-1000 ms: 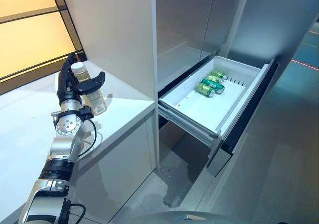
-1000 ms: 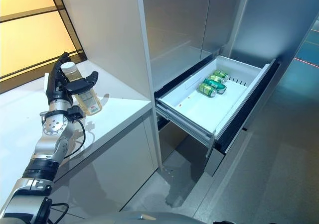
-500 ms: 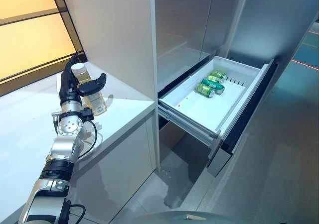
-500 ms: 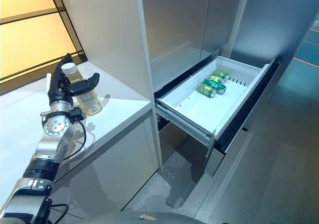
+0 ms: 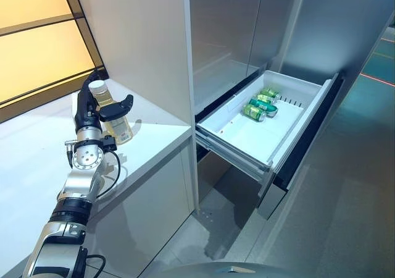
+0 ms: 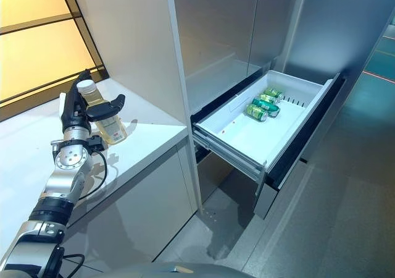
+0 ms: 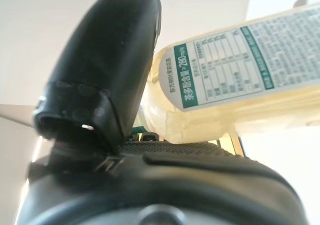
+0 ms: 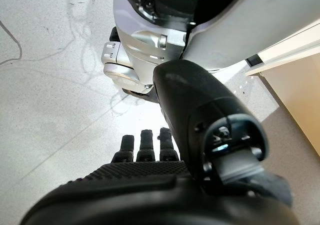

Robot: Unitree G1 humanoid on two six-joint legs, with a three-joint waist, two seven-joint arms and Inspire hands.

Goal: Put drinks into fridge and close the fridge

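A clear bottle (image 5: 112, 116) of pale yellow drink with a white cap stands about upright on the white counter (image 5: 157, 126), left of the fridge (image 5: 234, 25). My left hand (image 5: 85, 114) is open around it, fingers behind and the thumb (image 7: 105, 70) across its front; the labelled bottle (image 7: 240, 60) lies against the palm. The fridge's white drawer (image 5: 247, 143) is pulled out, with green cans (image 5: 262, 104) lying at its back. My right hand (image 8: 145, 145) hangs open over the floor.
A tall white cabinet wall (image 5: 142, 37) rises right behind the bottle. The counter's front edge (image 5: 148, 167) drops to the grey floor (image 5: 345, 216). The open drawer juts into the space right of the counter.
The bottle has stayed nearly upright within my open left hand, and the thumb has stayed across it. The drawer and cans have not moved.
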